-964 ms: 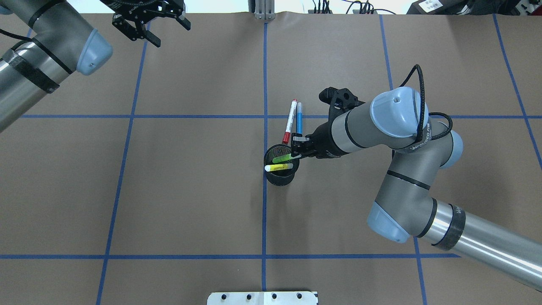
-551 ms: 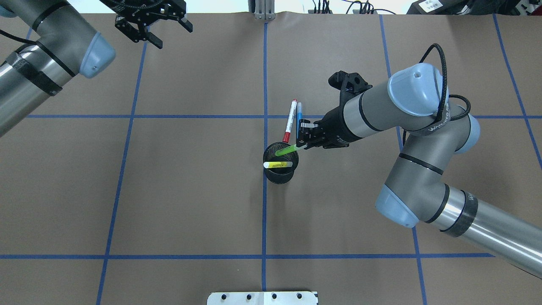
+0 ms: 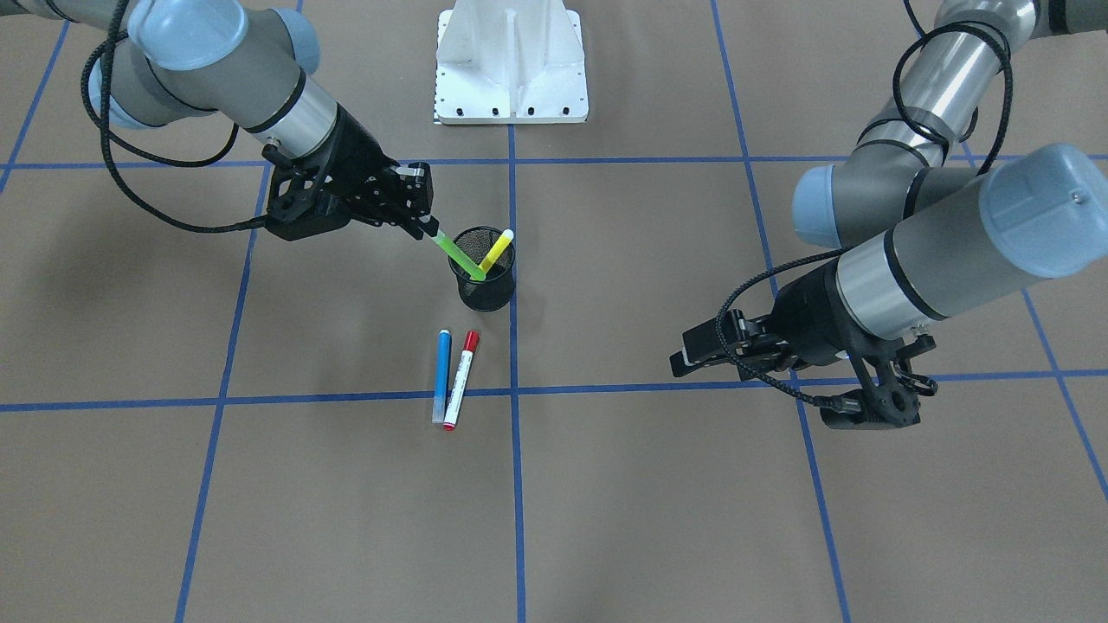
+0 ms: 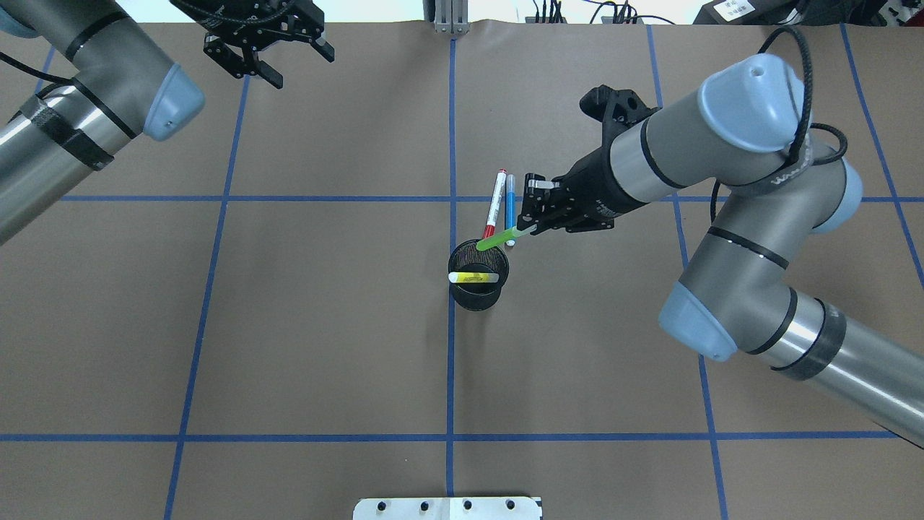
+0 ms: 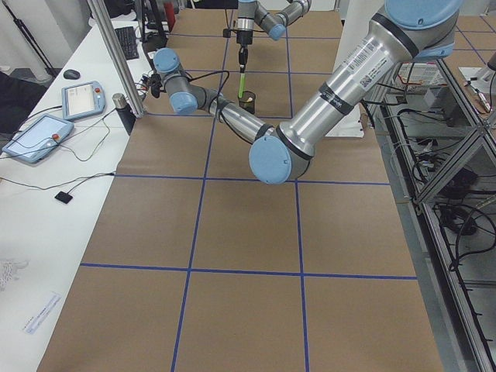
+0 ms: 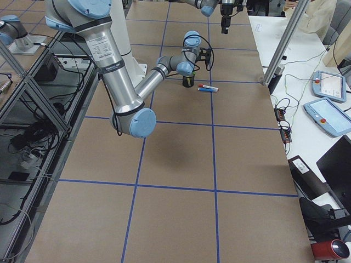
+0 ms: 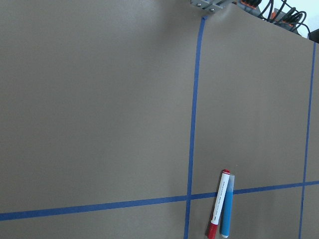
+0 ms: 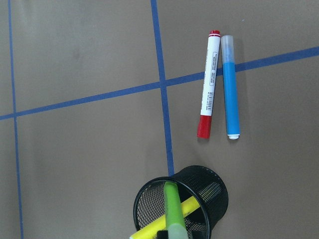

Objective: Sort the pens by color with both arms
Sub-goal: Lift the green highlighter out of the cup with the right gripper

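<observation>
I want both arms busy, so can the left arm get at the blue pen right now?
Probably yes: the left tool is open and empty, with bare table between it and the blue pen. The red-capped pen lies close alongside, and the right tool hangs nearby with the green pen.

No legible text, print on red-capped pen [image 8: 208, 84] too small, right arm [image 4: 736, 245] lettering blurred

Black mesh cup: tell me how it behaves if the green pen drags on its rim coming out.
Probably light: the mesh cup is open wire mesh, with only the yellow pen as ballast. It looks taller than wide, so the slanted green pen, held by the right gripper, could tip or slide it.
</observation>
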